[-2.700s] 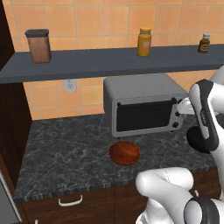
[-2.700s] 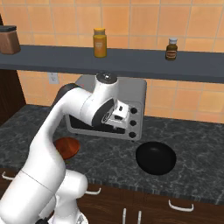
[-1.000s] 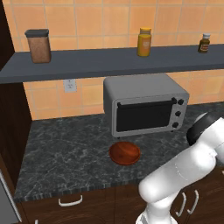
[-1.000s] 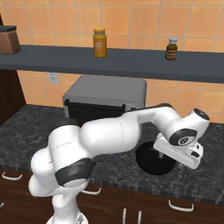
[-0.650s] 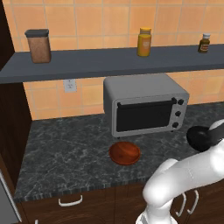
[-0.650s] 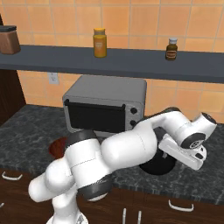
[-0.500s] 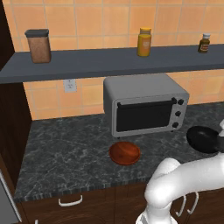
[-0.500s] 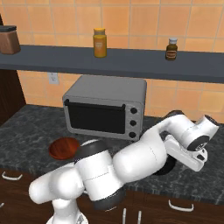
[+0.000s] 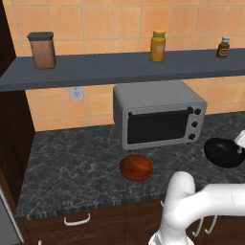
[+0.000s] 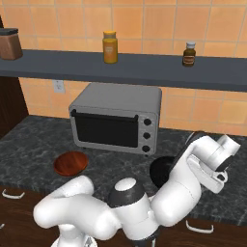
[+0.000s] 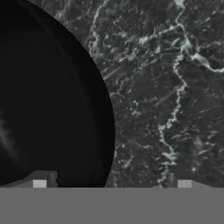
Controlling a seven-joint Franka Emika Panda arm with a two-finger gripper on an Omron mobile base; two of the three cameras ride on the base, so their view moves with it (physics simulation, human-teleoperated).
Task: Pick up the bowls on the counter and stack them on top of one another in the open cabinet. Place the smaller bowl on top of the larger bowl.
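Note:
The larger bowl (image 9: 222,152), wide and glossy black, sits on the counter (image 9: 72,162) right of the toaster oven; in the right base view my arm covers part of the larger bowl (image 10: 158,170). In the hand view the larger bowl (image 11: 48,109) takes up the left side, and my gripper (image 11: 111,181) is open and astride its right rim, with one fingertip (image 11: 43,179) over the inside and the other over the stone. The smaller bowl (image 9: 136,167), shallow and reddish-brown, lies in front of the oven. The open cabinet's slate-grey board (image 9: 110,69) runs along the tiled wall above.
A grey toaster oven (image 9: 158,115) stands at the back of the counter between the bowls. On the shelf board are a brown-filled jar (image 9: 42,50), a yellow bottle (image 9: 158,46) and a small dark bottle (image 9: 222,48). Dark wooden fronts with white handles (image 9: 76,220) run below.
My arm has swung from in front of the toaster oven to the right and come down over the black bowl. Neither bowl has moved, and the jaws have stayed open.

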